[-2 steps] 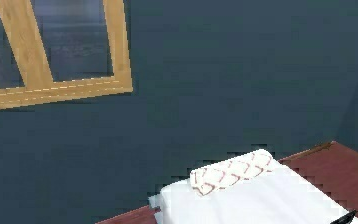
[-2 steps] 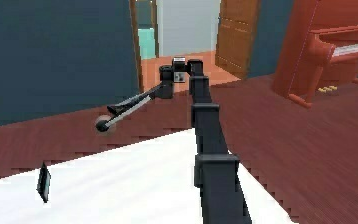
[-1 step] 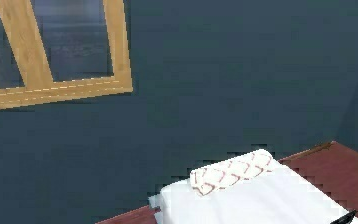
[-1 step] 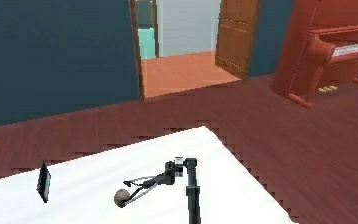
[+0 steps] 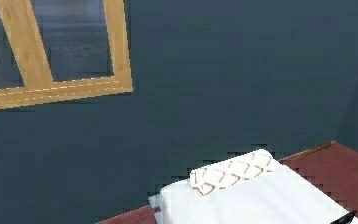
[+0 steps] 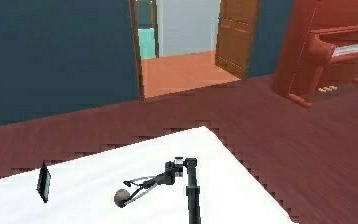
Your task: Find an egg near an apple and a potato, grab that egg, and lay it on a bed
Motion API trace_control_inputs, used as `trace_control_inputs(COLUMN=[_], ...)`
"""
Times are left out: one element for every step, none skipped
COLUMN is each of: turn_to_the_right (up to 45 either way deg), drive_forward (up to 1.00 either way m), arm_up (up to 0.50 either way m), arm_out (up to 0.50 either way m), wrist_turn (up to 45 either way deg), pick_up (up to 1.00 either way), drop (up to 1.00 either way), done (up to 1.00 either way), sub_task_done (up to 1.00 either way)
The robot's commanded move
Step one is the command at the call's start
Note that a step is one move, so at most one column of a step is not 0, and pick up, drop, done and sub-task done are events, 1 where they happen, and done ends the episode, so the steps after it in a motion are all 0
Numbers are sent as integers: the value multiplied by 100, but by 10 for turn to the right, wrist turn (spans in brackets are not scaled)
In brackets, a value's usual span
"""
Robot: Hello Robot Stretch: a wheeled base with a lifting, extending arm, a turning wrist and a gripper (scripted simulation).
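Observation:
In the arm side view a white bed (image 6: 107,170) spreads across the lower half. The dark arm (image 6: 194,195) rises from the bottom edge over it. The gripper (image 6: 134,187) reaches left from the arm's end, its thin fingers (image 6: 147,182) above the white cover. A small grey rounded blob (image 6: 122,197) sits at the fingertips, with the bed right behind it. I cannot tell whether the gripper holds it or whether it lies on the cover. In the forward view the bed (image 5: 257,200) appears at the lower right, with a patterned pillow (image 5: 232,173) on it.
A small dark flat object (image 6: 44,182) stands on the bed's left part. Red-brown wooden floor (image 6: 277,120) runs beyond the bed to an open doorway (image 6: 182,45) and a red-brown piano (image 6: 332,50). A wood-framed window (image 5: 57,50) is set in the dark blue wall.

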Motion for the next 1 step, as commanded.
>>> trace_control_inputs(turn_to_the_right=[0], drive_forward=[0], arm_up=[0], arm_out=[0], wrist_turn=[0], pick_up=[0], drop=[100], done=[0], sub_task_done=[0])
